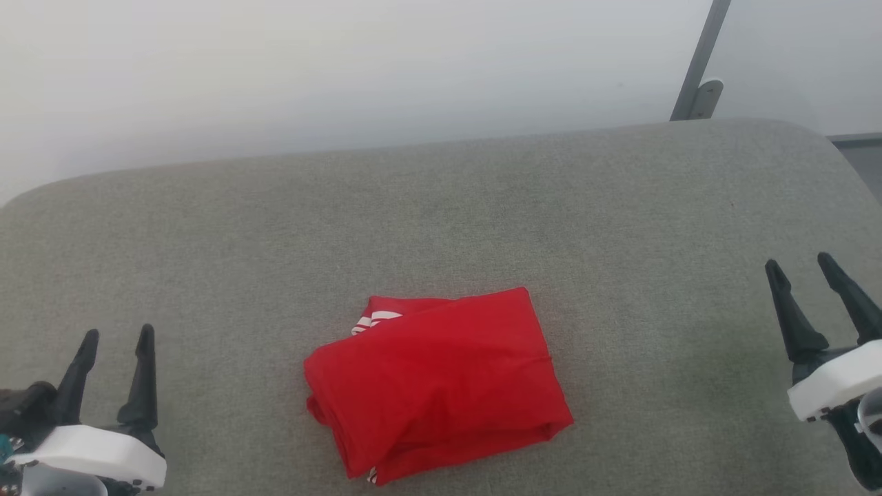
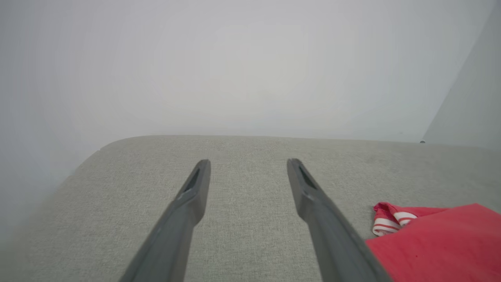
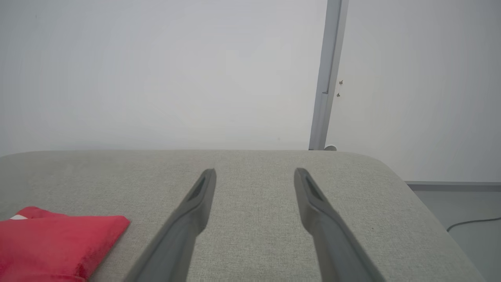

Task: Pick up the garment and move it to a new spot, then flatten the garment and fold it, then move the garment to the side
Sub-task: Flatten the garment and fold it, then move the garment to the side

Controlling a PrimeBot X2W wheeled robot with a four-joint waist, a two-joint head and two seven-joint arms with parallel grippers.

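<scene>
The garment (image 1: 434, 386), a red jersey-style shirt, lies folded into a compact, slightly skewed rectangle on the grey fabric-covered worktop (image 1: 620, 207), near its front edge and roughly midway between the two arms. Its plain red side faces up. A bit of red-and-white striped trim (image 1: 372, 321) peeks out at the far left corner of the fold. The left tool (image 1: 118, 332) hovers at the lower left, its fingers spread apart and holding nothing, well clear of the cloth. The right tool (image 1: 798, 262) sits at the far right, likewise spread and empty. A grey metal post (image 1: 699, 69) rises against the pale wall behind the worktop's far right corner.
</scene>
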